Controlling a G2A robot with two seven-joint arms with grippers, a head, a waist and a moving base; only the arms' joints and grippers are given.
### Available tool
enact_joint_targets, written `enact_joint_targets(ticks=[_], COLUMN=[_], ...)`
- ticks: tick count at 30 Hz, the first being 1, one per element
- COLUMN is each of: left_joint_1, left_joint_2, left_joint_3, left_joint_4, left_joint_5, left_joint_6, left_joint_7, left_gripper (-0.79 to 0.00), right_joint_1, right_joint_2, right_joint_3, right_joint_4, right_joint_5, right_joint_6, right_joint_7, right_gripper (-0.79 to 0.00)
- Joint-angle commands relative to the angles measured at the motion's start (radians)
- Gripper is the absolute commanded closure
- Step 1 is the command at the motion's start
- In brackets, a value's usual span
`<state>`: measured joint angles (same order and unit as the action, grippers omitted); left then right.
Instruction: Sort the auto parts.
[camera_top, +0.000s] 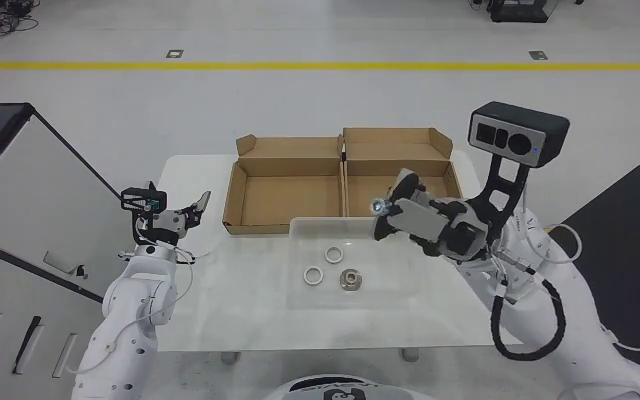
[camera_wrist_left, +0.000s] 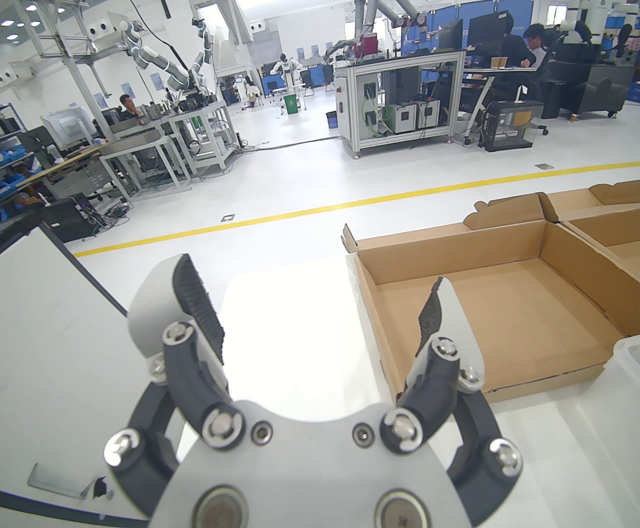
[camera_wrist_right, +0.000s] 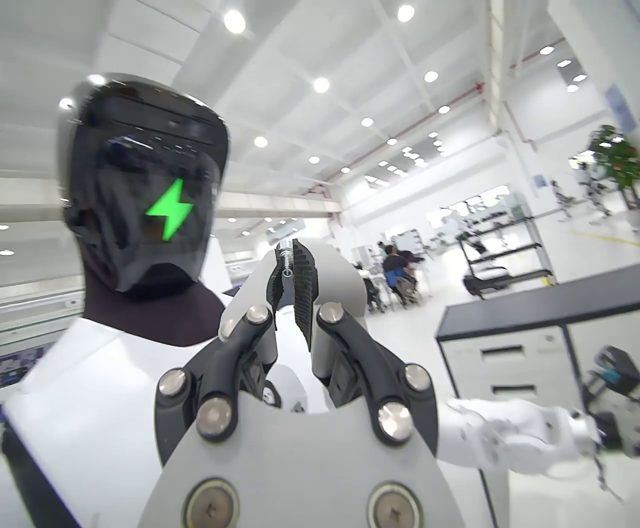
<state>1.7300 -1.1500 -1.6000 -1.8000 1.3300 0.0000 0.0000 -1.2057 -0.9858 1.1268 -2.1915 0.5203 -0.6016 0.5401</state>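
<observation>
you see the right gripper (camera_wrist_right: 287, 260) closed tight on a small threaded metal part (camera_wrist_right: 284, 256). it is held up above the far edge of the clear bin (camera_top: 298, 232), next to the right cardboard box (camera_top: 365, 190). inside the bin lie 2 rings (camera_top: 313, 276) and a round hub part (camera_top: 349, 278). the left gripper (camera_wrist_left: 310, 277) is spread wide w/ nothing in it, over the left edge of the worktop (camera_top: 250, 310), beside the left box (camera_top: 285, 195).
</observation>
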Motion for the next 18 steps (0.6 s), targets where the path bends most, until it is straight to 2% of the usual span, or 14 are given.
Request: enact_joint_targets(ticks=[1, 6, 11, 14, 18], left_joint_1=[0.0, 0.0, 0.0, 0.0, 0.0], left_joint_2=[0.0, 0.0, 0.0, 0.0, 0.0], left_joint_3=[0.0, 0.0, 0.0, 0.0, 0.0], left_joint_4=[0.0, 0.0, 0.0, 0.0, 0.0], left_joint_5=[0.0, 0.0, 0.0, 0.0, 0.0], left_joint_6=[0.0, 0.0, 0.0, 0.0, 0.0], left_joint_7=[0.0, 0.0, 0.0, 0.0, 0.0], left_gripper=[-0.785, -0.785, -0.785, -0.785, -0.785], right_joint_1=[-0.025, -0.105, -0.135, -0.11, -0.016], right_joint_2=[0.007, 0.029, 0.044, 0.049, 0.048], right_joint_3=[0.051, 0.216, 0.347, 0.385, 0.37], right_joint_4=[0.013, 0.057, 0.106, 0.148, 0.225], right_joint_5=[-0.008, 0.016, 0.04, 0.07, 0.089], right_joint_6=[0.013, 0.036, 0.064, 0.071, 0.073], right_joint_7=[0.033, 0.139, 0.252, 0.317, 0.386], right_gripper=[0.0, 0.0, 0.0, 0.0, 0.0])
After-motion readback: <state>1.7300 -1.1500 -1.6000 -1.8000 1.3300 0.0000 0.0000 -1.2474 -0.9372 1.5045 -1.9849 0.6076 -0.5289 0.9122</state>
